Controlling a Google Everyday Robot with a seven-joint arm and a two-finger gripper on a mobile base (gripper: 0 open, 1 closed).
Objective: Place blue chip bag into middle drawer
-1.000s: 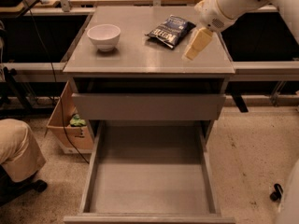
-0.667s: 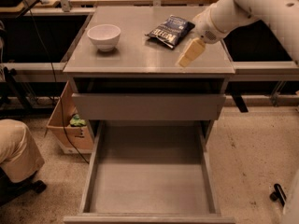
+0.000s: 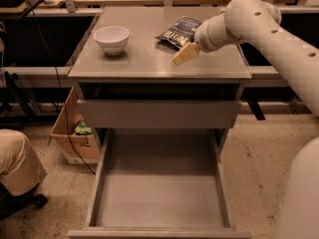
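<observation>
The blue chip bag (image 3: 179,31) lies flat on the grey cabinet top (image 3: 139,63), at the back right of it. My gripper (image 3: 183,55) hangs just in front of the bag, low over the cabinet top, and holds nothing; its tan tip points down and to the left. The white arm reaches in from the right. The middle drawer (image 3: 159,193) is pulled far out below, with its bare grey floor showing.
A white bowl (image 3: 111,38) stands at the back left of the cabinet top. A drawer with a plain grey front panel (image 3: 159,113) sits above the open one. A cardboard box (image 3: 75,133) and a person's knee (image 3: 17,161) are on the left.
My gripper has swung left and toward the front of the cabinet top, from the right of the bag to just in front of it. The bag and the bowl have not moved.
</observation>
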